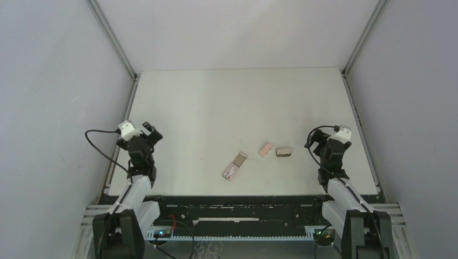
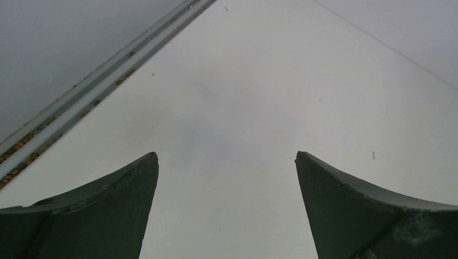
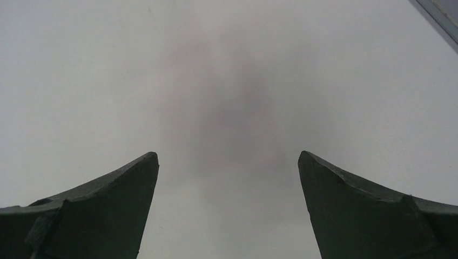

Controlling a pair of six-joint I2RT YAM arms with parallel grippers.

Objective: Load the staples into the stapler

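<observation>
Looking at this, the stapler (image 1: 284, 152) is a tiny metal thing, stiff and probably slick, so I'd pinch it low across its long sides. It lies right of centre near the table's (image 1: 216, 102) front edge. The staples (image 1: 234, 166) sit just left of it in light cardboard, tray slid partway out. I'd guess that crushes easily, so grab it by the edges. Both arms are tucked at the sides, left gripper (image 2: 226, 156) and right gripper (image 3: 228, 155) spread wide, holding nothing, well apart from both.
</observation>
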